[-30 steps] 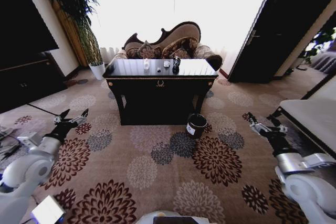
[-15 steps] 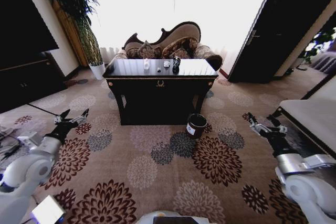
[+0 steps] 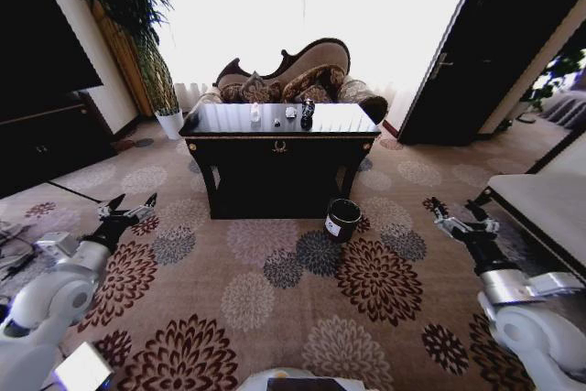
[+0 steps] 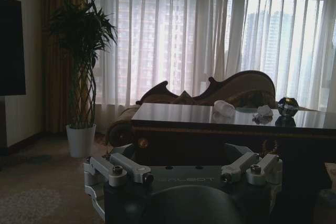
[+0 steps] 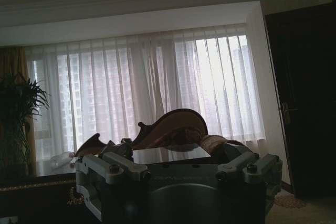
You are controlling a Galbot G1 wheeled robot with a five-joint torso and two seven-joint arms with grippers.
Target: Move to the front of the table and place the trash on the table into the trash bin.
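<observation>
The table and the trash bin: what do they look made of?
The table: likely dark lacquered wood; its glossy top mirrors the window, with carved legs and a gold ornament. The trash bin: smooth black, plastic or metal, can't tell which; white label.

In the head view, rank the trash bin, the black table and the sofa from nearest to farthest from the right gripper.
From the right gripper, low on the right:
1. Trash bin, on the carpet at the table's front right.
2. Table, centre.
3. Sofa, behind the table by the window.

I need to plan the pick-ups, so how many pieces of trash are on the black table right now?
4, in a row along the table top: a pale bottle, a tiny white scrap, a white paper wad and a black-and-silver lump. Smaller bits may escape notice.
</observation>
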